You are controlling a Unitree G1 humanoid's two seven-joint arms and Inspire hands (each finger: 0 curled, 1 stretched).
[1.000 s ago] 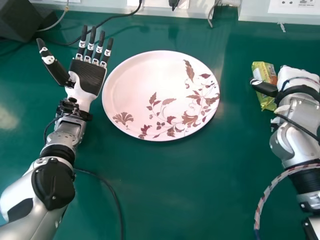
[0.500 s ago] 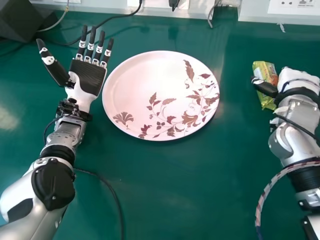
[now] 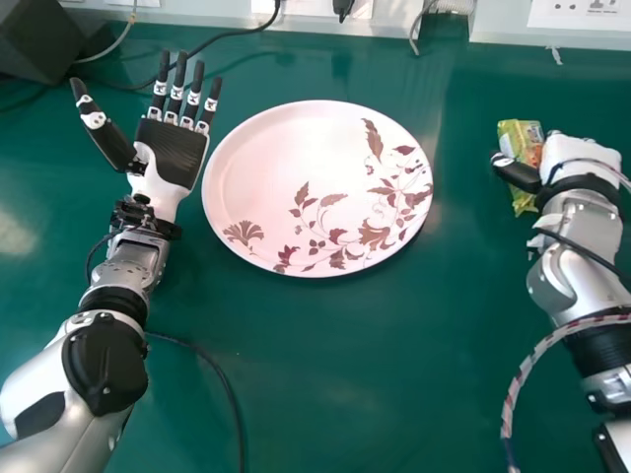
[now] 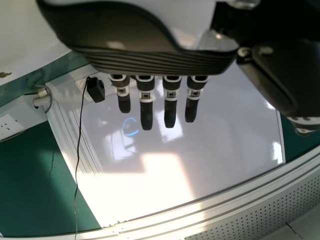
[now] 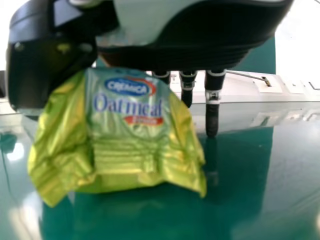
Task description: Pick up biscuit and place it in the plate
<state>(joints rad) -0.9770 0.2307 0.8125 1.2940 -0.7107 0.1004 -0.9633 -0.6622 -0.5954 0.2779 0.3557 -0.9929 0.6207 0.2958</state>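
Observation:
The biscuit packet point(image 3: 519, 144), green and yellow with an orange patch, lies on the table at the right in the head view. My right hand point(image 3: 582, 156) is over its right side, with the thumb at the near left. In the right wrist view the packet point(image 5: 127, 145) covers part of my right hand point(image 5: 200, 42), whose visible fingers point straight down behind it. The round white plate point(image 3: 286, 163) with brown leaf patterns rests mid-table. Left of it, my left hand point(image 3: 173, 153) is palm up and open. The left wrist view shows straight fingers on my left hand point(image 4: 150, 52).
A black box-like object point(image 3: 44, 39) stands at the far left corner, with cables near it. A white wall strip with sockets point(image 3: 582, 14) borders the table's far edge. A black cable point(image 3: 222, 379) runs along the table beside my left forearm.
My right hand and forearm have shifted slightly left, toward the packet. The packet, the plate and my left hand look almost unmoved.

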